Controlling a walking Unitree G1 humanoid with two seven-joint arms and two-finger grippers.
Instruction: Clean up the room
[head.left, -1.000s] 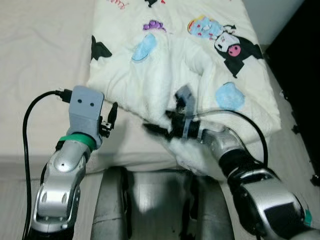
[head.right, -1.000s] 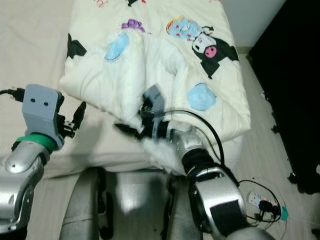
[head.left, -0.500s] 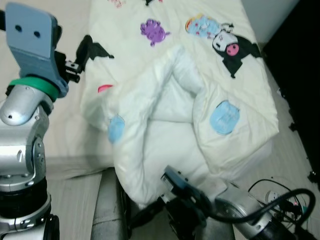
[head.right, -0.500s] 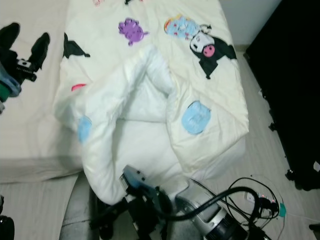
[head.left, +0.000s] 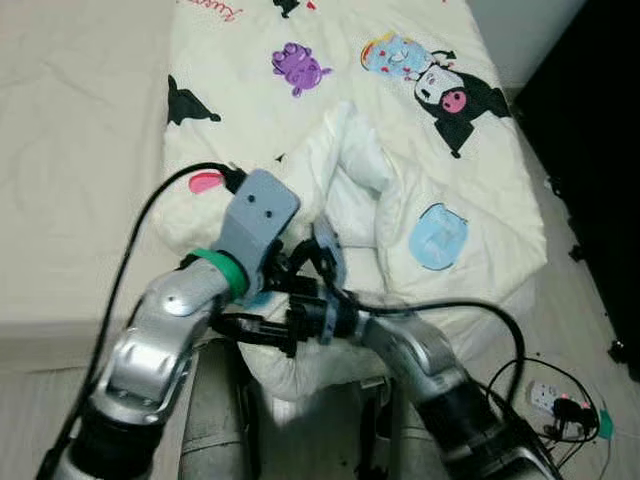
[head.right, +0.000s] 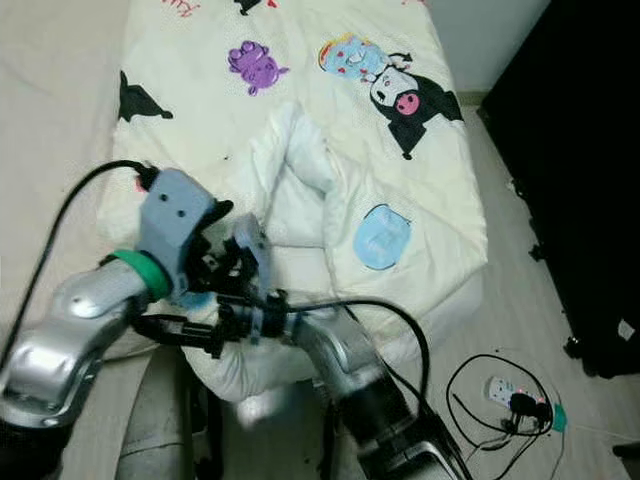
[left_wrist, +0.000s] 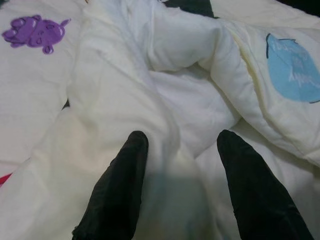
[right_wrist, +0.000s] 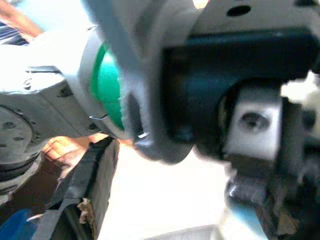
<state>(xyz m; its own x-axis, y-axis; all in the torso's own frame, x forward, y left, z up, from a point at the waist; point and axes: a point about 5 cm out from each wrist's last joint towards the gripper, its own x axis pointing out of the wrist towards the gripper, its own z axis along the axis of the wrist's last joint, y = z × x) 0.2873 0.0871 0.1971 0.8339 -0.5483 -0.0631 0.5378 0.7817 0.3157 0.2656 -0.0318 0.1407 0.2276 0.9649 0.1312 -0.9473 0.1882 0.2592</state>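
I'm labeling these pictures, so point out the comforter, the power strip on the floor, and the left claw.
comforter (head.left: 350, 160): left eye view, on the bunched white fold.
power strip (head.right: 508, 388): right eye view, on its white body.
left claw (left_wrist: 182, 187): left wrist view, midway between its black fingertips.

A bunched quilt lies on the right half of the bed, its near corner hanging over the front edge. On the floor to the right, near the bed's foot, lies a power strip.
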